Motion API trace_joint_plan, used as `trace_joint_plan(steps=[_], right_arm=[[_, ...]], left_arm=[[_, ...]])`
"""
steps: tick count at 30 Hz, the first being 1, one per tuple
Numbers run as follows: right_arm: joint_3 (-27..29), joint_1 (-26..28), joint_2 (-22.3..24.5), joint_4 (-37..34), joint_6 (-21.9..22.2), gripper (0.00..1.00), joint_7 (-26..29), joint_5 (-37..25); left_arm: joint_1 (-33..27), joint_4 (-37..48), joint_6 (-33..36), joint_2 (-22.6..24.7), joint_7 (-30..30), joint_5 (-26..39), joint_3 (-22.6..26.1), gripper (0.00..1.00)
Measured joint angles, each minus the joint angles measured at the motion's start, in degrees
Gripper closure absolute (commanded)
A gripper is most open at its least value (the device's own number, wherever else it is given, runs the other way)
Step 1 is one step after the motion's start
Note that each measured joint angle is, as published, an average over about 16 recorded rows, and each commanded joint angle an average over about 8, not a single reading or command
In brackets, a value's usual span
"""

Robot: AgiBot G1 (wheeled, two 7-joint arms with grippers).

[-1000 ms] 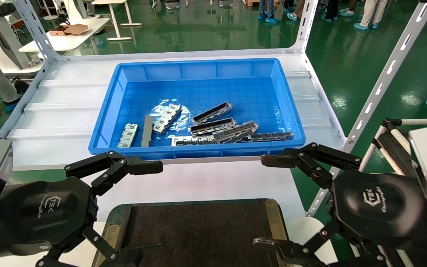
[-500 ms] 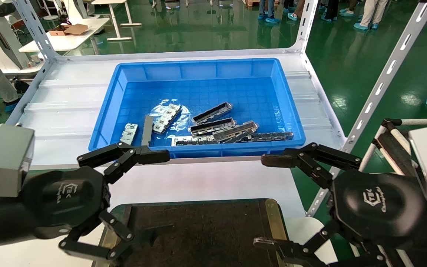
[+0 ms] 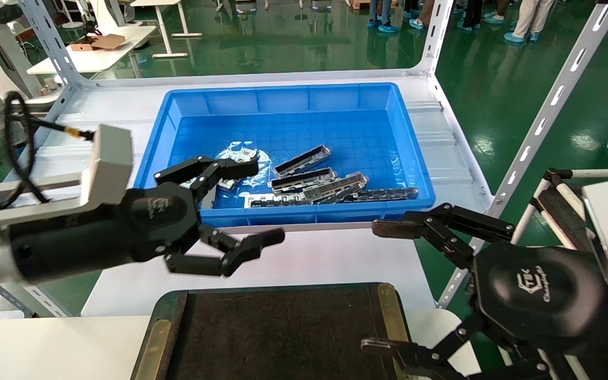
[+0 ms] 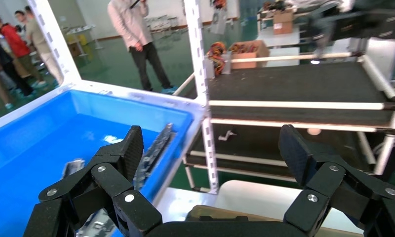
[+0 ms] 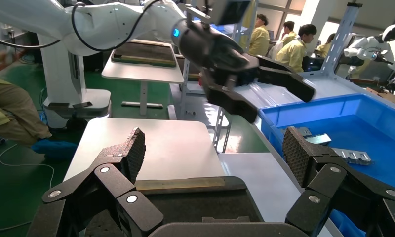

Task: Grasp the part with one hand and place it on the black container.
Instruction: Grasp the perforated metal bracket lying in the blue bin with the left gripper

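— Where is the left gripper [image 3: 254, 203] found, relative to the blue bin [image 3: 288, 100]?

— It is held over the bin's near left corner, reaching in from the side. Its fingers [image 3: 233, 168] are spread wide and nothing is gripped between them; one fingertip is seen above the bin's floor, the other hangs outside the near wall, over the white shelf [image 3: 98, 153] on which the bin is set. In the left wrist view the same gripper [image 4: 210, 153] is shown with the bin's corner [image 4: 185, 118] between its wide-set fingers.

— And the part?

— The part [image 3: 383, 194] is seen lying flat inside the bin, against the near wall toward the near right corner (a long dark strip with a row of cutouts). It is touched at one end by a heap of other metal pieces [image 3: 309, 182] near the middle of the bin's near side. It is well apart from the left gripper.

— The black container?

— The black container [image 3: 283, 332] is placed in front of the bin, outside it, on the near side of the shelf; nothing is seen resting on its dark surface.

— The right gripper?

— The right gripper [image 3: 383, 287] is held outside the bin, off its near right corner, beside the container's right edge. Its fingers [image 5: 131, 150] are wide apart and empty.
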Motion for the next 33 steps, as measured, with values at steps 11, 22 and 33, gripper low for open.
trace_joint_plan(steps=[11,22,33], right_arm=[[-0.01,0.00,0.00,0.00,0.00,0.00,0.00,0.01],[-0.02,0.01,0.01,0.00,0.01,0.00,-0.01,0.01],[-0.03,0.01,0.01,0.00,0.01,0.00,-0.01,0.02]], left_arm=[[-7.11,11.98,-7.27,9.39,2.65,8.55,3.96,0.00],[-14.17,28.98,-15.60,19.92,8.19,14.46,6.40,0.00],[-19.59,46.32,-24.18,28.78,15.72,16.33,6.75,0.00]])
